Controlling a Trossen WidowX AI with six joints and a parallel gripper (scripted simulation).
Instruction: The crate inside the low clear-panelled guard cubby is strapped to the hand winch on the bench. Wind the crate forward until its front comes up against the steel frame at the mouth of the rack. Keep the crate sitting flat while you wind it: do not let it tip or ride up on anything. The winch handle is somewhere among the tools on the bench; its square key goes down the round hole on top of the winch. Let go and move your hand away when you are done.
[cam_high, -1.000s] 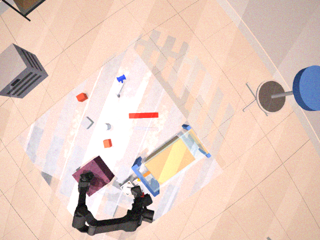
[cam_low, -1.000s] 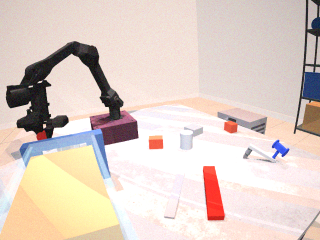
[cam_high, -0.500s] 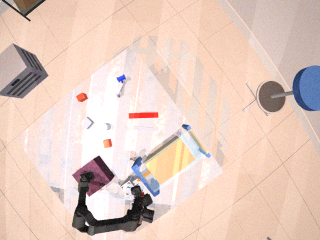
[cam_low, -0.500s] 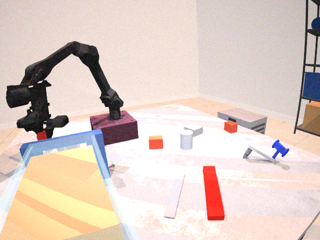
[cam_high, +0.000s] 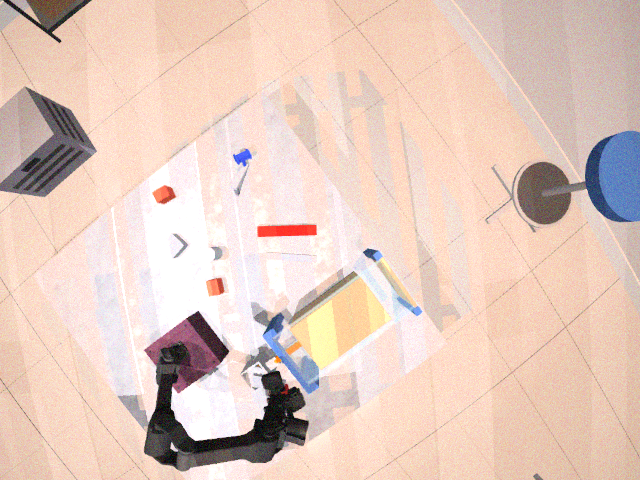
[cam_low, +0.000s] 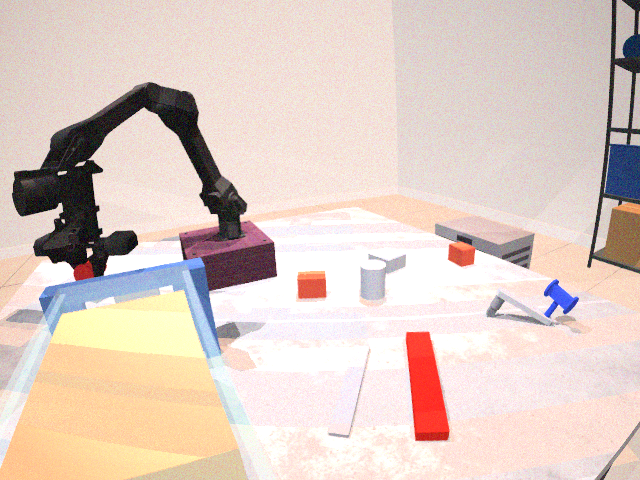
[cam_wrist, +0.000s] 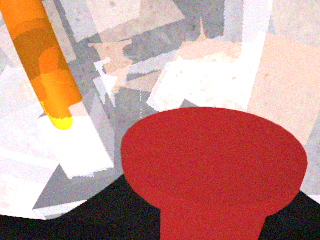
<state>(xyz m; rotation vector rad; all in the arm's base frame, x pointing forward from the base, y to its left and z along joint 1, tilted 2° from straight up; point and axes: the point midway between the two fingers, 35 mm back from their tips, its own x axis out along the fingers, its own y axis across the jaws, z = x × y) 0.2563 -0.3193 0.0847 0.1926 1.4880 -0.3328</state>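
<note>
My gripper (cam_high: 279, 388) (cam_low: 85, 268) is shut on the red knob (cam_high: 282, 388) (cam_low: 81, 271) (cam_wrist: 214, 160) of the winch handle, just outside the mouth of the cubby. The knob fills the lower half of the wrist view. The pale grey winch (cam_high: 253, 370) sits beside the gripper, partly hidden by it. An orange strap (cam_high: 293, 348) (cam_wrist: 36, 47) runs from the winch side to the crate. The yellow-and-orange crate (cam_high: 338, 320) (cam_low: 129, 361) sits flat inside the clear-panelled cubby. Its front is close behind the blue frame (cam_high: 289, 356) (cam_low: 124, 283) at the mouth, with a short gap showing.
The arm's purple base (cam_high: 186, 351) (cam_low: 227, 253) stands to the left of the cubby. On the bench lie a red bar (cam_high: 286, 230) (cam_low: 426, 384), two orange blocks (cam_high: 215, 286) (cam_high: 163, 194), a grey cylinder (cam_high: 218, 253) (cam_low: 372, 279), a grey angle piece (cam_high: 179, 244) and a blue-knobbed tool (cam_high: 241, 157) (cam_low: 560, 298).
</note>
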